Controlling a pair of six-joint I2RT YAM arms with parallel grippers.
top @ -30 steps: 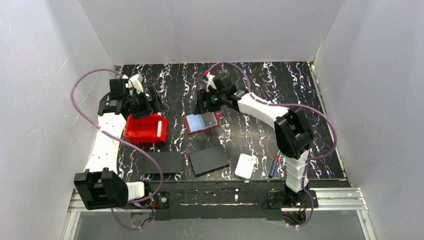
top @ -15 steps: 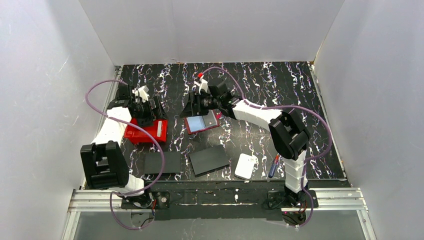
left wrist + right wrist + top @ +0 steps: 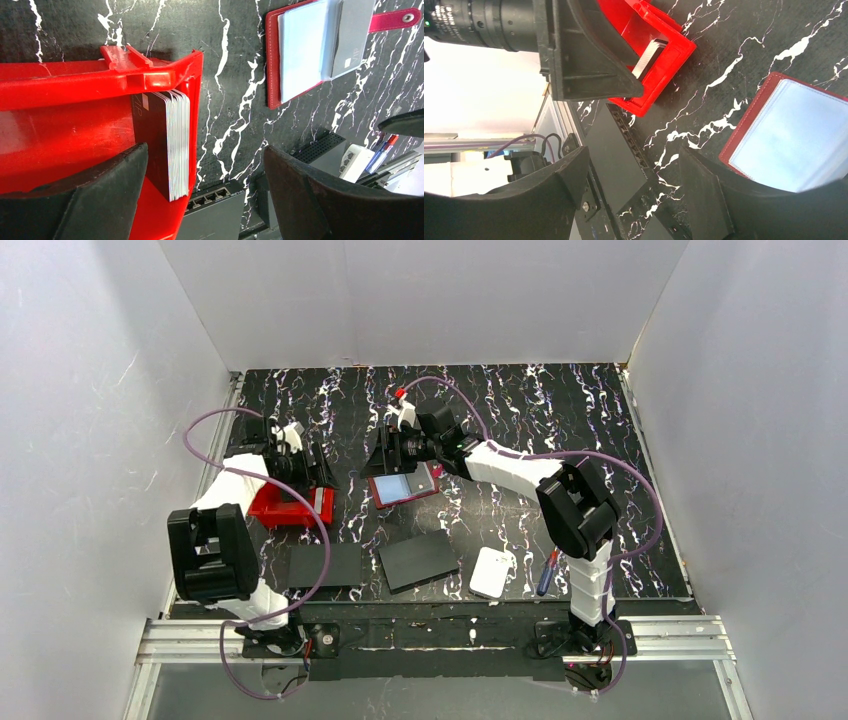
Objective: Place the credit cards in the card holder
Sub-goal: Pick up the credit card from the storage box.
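Note:
The credit cards (image 3: pixel 172 142) stand on edge as a stack against the right wall of a red bin (image 3: pixel 60 105); the cards (image 3: pixel 649 54) also show in the right wrist view. My left gripper (image 3: pixel 205 150) is open just above them, its fingers either side of the stack and the bin wall, touching neither. The card holder (image 3: pixel 405 486) lies open on the table, dark red with clear sleeves (image 3: pixel 302 50) and a studded strap (image 3: pixel 404 18). My right gripper (image 3: pixel 390 455) hovers open at the holder's left edge (image 3: pixel 794 135), empty.
Two flat black boxes (image 3: pixel 325 565) (image 3: pixel 418 560) lie near the front edge, with a white rounded pad (image 3: pixel 492 572) and a pen (image 3: pixel 547 572) to their right. White walls close in the table on three sides.
My left gripper has swung right and down over the bin's right end, its jaws narrowing slightly. My right gripper shifted a little left, then held still.

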